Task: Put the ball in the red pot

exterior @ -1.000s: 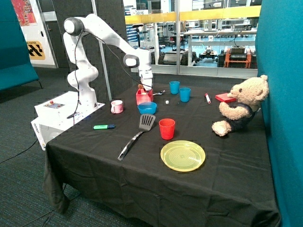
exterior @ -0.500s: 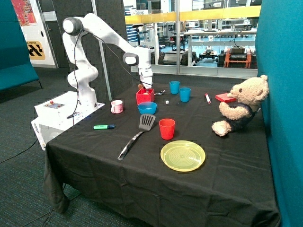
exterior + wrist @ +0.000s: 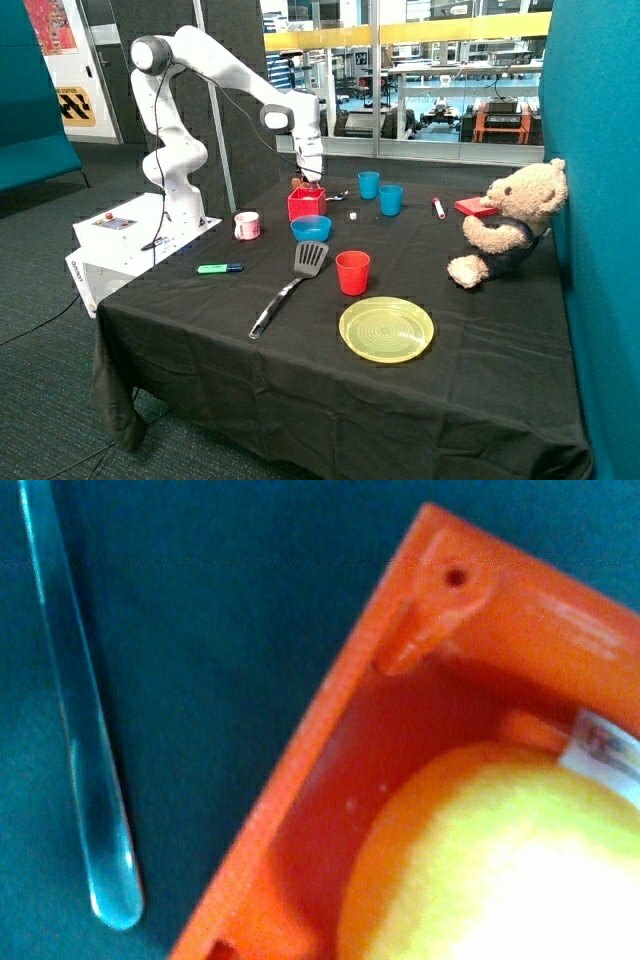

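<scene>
The pale yellow ball (image 3: 500, 860) lies inside the red pot (image 3: 330, 740), filling much of it; a white label touches its upper side. In the outside view the red pot (image 3: 306, 205) stands on the black table behind the blue bowl. The ball's top shows there inside the pot's opening. My gripper (image 3: 312, 182) hangs just above the pot's opening, pointing straight down.
Around the pot are a blue bowl (image 3: 310, 228), a pink-and-white mug (image 3: 246, 225), a spoon (image 3: 338, 196) and two blue cups (image 3: 369, 184). Nearer the front lie a spatula (image 3: 295, 275), red cup (image 3: 352, 272), yellow plate (image 3: 386, 329) and green marker (image 3: 219, 268). A teddy bear (image 3: 510, 222) sits at the far side.
The arm has risen a little above the pot. The pot looked tilted a second ago and now stands level.
</scene>
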Robot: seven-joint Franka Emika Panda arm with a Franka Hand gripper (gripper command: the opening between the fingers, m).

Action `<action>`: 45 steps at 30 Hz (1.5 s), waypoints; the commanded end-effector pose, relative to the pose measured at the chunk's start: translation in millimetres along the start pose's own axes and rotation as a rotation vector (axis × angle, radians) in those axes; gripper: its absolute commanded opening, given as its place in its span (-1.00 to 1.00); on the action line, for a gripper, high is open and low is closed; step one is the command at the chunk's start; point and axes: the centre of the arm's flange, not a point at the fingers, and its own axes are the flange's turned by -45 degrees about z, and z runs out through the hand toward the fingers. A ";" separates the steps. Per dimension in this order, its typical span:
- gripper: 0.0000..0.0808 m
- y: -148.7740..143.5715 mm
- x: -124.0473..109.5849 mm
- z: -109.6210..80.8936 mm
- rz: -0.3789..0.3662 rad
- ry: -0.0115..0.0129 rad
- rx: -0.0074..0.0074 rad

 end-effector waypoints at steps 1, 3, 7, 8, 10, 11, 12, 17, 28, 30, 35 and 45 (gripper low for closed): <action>0.57 11.9 -10.4 -20.4 0.008 -0.0010 0.0009; 0.53 14.8 -15.6 -24.5 0.010 -0.0010 0.0009; 0.48 21.9 -27.3 -34.9 0.018 -0.0011 0.0009; 0.43 24.8 -31.4 -38.6 0.023 -0.0011 0.0009; 0.38 30.1 -38.7 -44.3 0.028 -0.0011 0.0009; 0.36 32.2 -41.7 -46.1 0.031 -0.0011 0.0009; 0.33 35.5 -46.3 -48.0 0.041 -0.0011 0.0009; 0.18 49.9 -66.0 -50.8 0.081 -0.0011 0.0009; 0.36 68.7 -90.6 -41.5 0.104 -0.0011 0.0008; 0.30 72.8 -91.5 -40.1 0.112 -0.0011 0.0008; 0.20 82.6 -90.9 -38.8 0.117 -0.0011 0.0008; 0.26 92.0 -79.0 -36.2 0.109 -0.0011 0.0008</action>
